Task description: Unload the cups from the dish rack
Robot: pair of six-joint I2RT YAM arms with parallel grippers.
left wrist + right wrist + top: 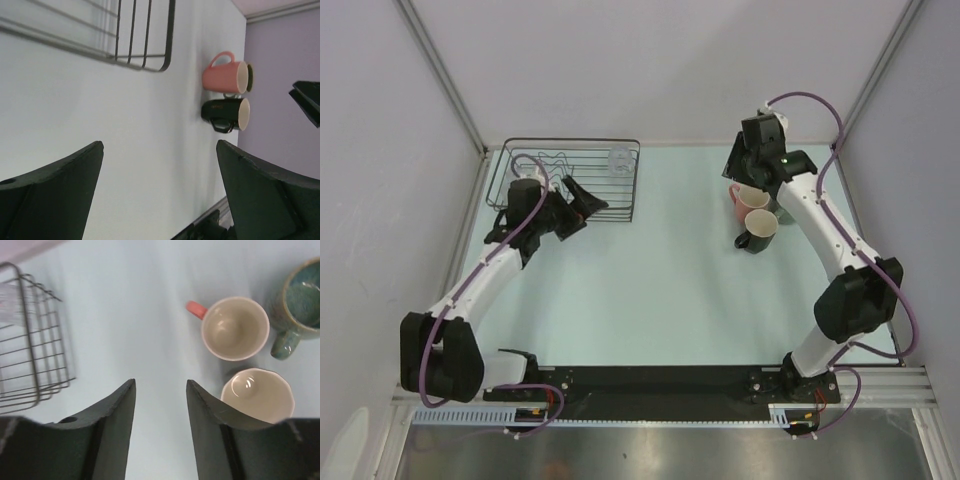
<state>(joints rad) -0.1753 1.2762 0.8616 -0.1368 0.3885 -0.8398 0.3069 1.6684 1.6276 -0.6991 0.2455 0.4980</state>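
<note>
Upper left, the glass sits in the rack. Left gripper and right gripper both gape; the left may snag wires.

Nothing here can actually be read. The only trace of lettering is a faint gold mark on the side of the black mug, seen from the left wrist camera, and it is too small and blurred to make out. No labels, brands, numbers or signs are legible in any view.
</note>
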